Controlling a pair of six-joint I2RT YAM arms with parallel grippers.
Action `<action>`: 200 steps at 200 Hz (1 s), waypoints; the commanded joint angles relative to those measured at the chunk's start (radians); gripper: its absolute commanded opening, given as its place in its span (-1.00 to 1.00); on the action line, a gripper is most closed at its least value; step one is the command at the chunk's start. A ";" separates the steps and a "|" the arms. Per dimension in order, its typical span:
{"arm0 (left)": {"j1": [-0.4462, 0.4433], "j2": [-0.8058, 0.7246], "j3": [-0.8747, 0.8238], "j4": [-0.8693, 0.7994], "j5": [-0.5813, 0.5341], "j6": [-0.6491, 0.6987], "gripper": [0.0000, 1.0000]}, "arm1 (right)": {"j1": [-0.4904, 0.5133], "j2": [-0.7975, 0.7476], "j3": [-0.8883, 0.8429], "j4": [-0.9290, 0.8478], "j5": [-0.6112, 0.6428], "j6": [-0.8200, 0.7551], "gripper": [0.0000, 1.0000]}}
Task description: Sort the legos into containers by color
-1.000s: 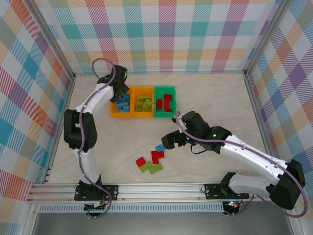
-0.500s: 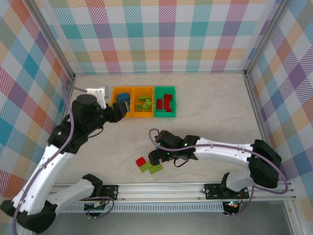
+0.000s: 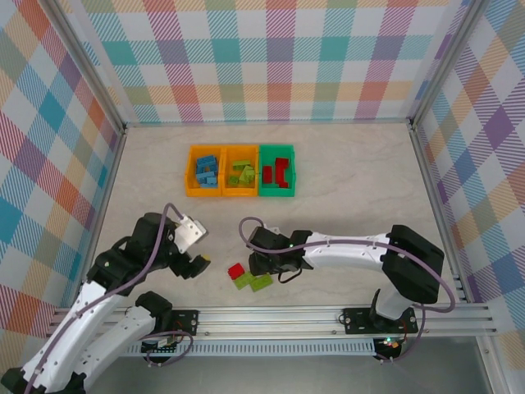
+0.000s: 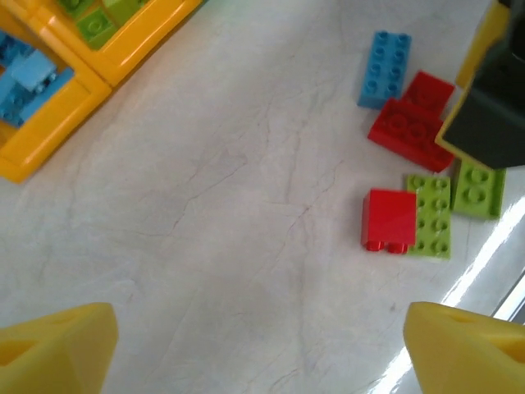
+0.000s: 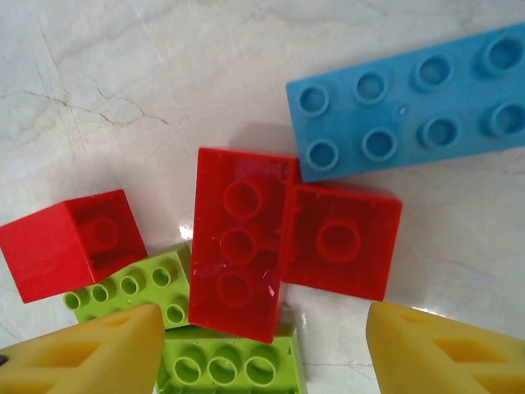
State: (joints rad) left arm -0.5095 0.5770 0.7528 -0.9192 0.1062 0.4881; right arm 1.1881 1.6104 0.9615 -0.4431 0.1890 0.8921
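Observation:
Loose legos lie in a small pile near the front of the table: a blue brick [image 5: 410, 119], two red bricks [image 5: 242, 254] [image 5: 340, 238] lying studs-down, a third red one [image 5: 74, 242] and two lime green ones [image 5: 131, 287] [image 5: 225, 365]. My right gripper [image 3: 261, 264] hovers over this pile, open, its yellow fingers [image 5: 90, 357] either side of the long red brick without touching it. My left gripper [image 3: 197, 264] stands left of the pile, wide open over bare table [image 4: 246, 246]. The containers stand at the back: an orange bin [image 3: 205, 171] with blue bricks, an orange bin [image 3: 240, 171] with green ones, a green bin [image 3: 276, 171] with red ones.
Checked walls enclose the table on three sides, and a metal rail [image 3: 271, 316] runs along the front edge just in front of the pile. Open marble surface lies between the pile and the bins.
My left arm has swung from the blue bin down to the front left and its jaws have opened wide. The right gripper has moved left over the pile and its jaws have narrowed.

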 commanded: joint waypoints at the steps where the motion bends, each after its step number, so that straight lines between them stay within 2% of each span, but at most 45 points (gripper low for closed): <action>1: -0.009 -0.071 -0.048 0.053 0.051 0.143 0.93 | 0.033 0.039 0.047 -0.014 0.009 0.087 0.31; 24: -0.011 -0.103 -0.095 0.052 0.085 0.207 0.96 | 0.048 0.084 0.075 -0.029 0.027 0.112 0.24; 61: -0.011 -0.143 -0.113 0.050 0.071 0.222 1.00 | 0.051 0.143 0.118 -0.044 0.080 0.123 0.05; 92: -0.010 -0.157 -0.120 0.049 0.073 0.222 1.00 | 0.051 0.183 0.140 -0.068 0.114 0.125 -0.03; 105: -0.011 -0.160 -0.123 0.054 0.072 0.221 1.00 | 0.051 0.192 0.140 -0.071 0.131 0.124 -0.19; 142: -0.011 -0.165 -0.128 0.064 0.071 0.221 1.00 | 0.051 0.199 0.141 -0.078 0.150 0.119 -0.40; 163: -0.011 -0.181 -0.131 0.065 0.090 0.233 1.00 | 0.051 0.164 0.143 -0.072 0.150 0.104 -0.49; 200: -0.011 -0.240 -0.160 0.080 0.193 0.279 1.00 | 0.037 -0.009 0.144 -0.032 0.183 -0.018 -0.56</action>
State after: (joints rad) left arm -0.5102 0.3729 0.6224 -0.8776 0.2066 0.7269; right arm 1.2366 1.7439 1.0904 -0.4942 0.3229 0.9726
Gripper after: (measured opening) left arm 0.998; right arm 0.301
